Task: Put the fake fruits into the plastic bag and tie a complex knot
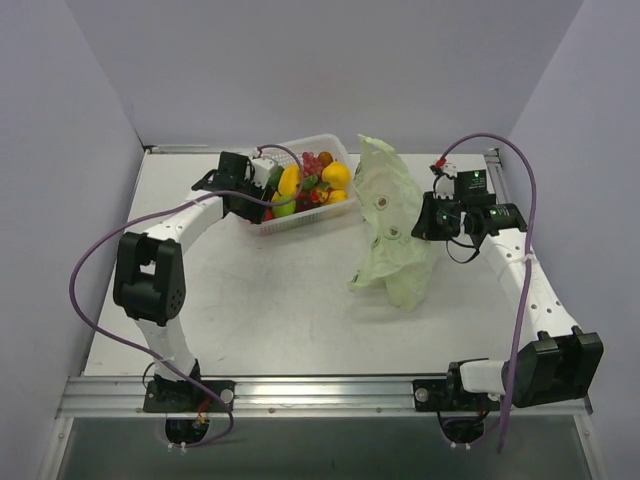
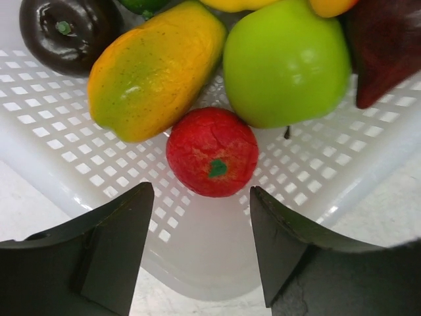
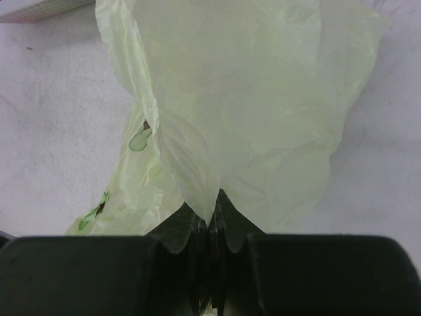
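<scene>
The fake fruits [image 1: 310, 182] lie in a white perforated basket [image 1: 300, 217] at the back centre. In the left wrist view a small red fruit [image 2: 212, 151], a yellow-orange mango [image 2: 154, 66], a green apple [image 2: 285, 60] and a dark purple fruit [image 2: 66, 33] show inside it. My left gripper [image 2: 200, 217] is open at the basket's near rim, the red fruit just beyond its fingertips; it also shows in the top view [image 1: 255, 180]. The pale-green plastic bag [image 1: 392, 230] stands right of the basket. My right gripper [image 3: 210, 209] is shut on a fold of the bag [image 3: 243, 112], holding it up.
The basket's solid white rim [image 2: 217, 263] lies between my left fingers. Grey walls enclose the table on three sides. A purple cable loops from each arm. A metal rail [image 1: 320, 392] runs along the near edge.
</scene>
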`<state>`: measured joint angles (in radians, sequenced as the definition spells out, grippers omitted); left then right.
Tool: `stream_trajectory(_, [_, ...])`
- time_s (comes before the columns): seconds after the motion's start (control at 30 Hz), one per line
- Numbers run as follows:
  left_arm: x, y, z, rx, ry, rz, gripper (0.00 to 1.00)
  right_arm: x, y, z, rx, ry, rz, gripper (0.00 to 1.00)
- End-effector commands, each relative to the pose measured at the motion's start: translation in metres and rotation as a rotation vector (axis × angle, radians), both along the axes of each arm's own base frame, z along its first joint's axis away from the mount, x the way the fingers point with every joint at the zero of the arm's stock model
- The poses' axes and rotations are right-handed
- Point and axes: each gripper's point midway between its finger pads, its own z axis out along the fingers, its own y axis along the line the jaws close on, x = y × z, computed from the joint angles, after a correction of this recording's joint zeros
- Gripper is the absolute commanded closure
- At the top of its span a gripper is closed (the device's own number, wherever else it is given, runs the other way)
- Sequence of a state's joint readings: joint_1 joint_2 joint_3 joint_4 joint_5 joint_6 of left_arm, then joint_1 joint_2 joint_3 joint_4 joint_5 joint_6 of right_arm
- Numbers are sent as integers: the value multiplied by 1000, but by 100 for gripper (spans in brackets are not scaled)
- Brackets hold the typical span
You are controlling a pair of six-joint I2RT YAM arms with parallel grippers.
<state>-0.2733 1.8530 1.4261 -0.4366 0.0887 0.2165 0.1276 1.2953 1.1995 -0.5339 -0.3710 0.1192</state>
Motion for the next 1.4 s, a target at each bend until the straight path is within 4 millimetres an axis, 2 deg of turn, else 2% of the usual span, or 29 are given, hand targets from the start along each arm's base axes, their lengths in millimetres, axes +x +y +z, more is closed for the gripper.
stream_trajectory(0.0, [0, 2, 59, -88, -86, -23, 28, 8, -6, 19, -43, -78, -10, 100])
stream_trajectory(0.03, [-3, -11, 71, -176, -85, -73, 25, 9, -5, 19, -37, -77, -19, 100])
stream_trajectory(0.1, [-1, -28, 105, -272, -159, -110, 19, 8, -4, 20, -27, -76, -23, 100])
stream_trajectory(0.17, [-6, -51, 131, -346, -212, -164, 16, 7, -1, 19, -18, -76, -20, 100])
stream_trajectory(0.23, [-2, -66, 147, -389, -254, -167, 14, 7, 0, 17, -22, -75, -18, 100])
stream_trajectory(0.27, [-3, -79, 144, -393, -243, -177, 13, 7, 0, 15, -22, -73, -15, 100])
stream_trajectory(0.4, [10, -104, 139, -449, -236, -128, 9, 5, 5, 11, -2, -66, 0, 100])
stream_trajectory(0.53, [30, -111, 122, -461, -208, 0, 7, 4, 5, 10, 1, -61, -24, 100])
stream_trajectory(0.57, [35, -112, 111, -459, -189, 24, 7, 3, 5, 10, 1, -60, -31, 100])
stream_trajectory(0.6, [42, -110, 111, -449, -193, 74, 7, 4, 4, 9, 1, -56, -40, 100])
stream_trajectory(0.67, [45, -117, 95, -412, -171, 101, 10, 3, 6, 6, 9, -46, -45, 100])
stream_trajectory(0.73, [48, -119, 90, -383, -167, 140, 12, 4, 8, 6, 16, -48, -46, 100])
stream_trajectory(0.97, [42, -120, 56, -336, -95, 183, 18, 10, 6, 4, 6, -45, -64, 100])
stream_trajectory(1.23, [31, -130, 31, -325, -27, 163, 23, 12, 5, -3, -1, -27, -79, 100])
stream_trajectory(1.37, [32, -131, 17, -318, -1, 175, 23, 13, 4, -4, -7, -26, -82, 100])
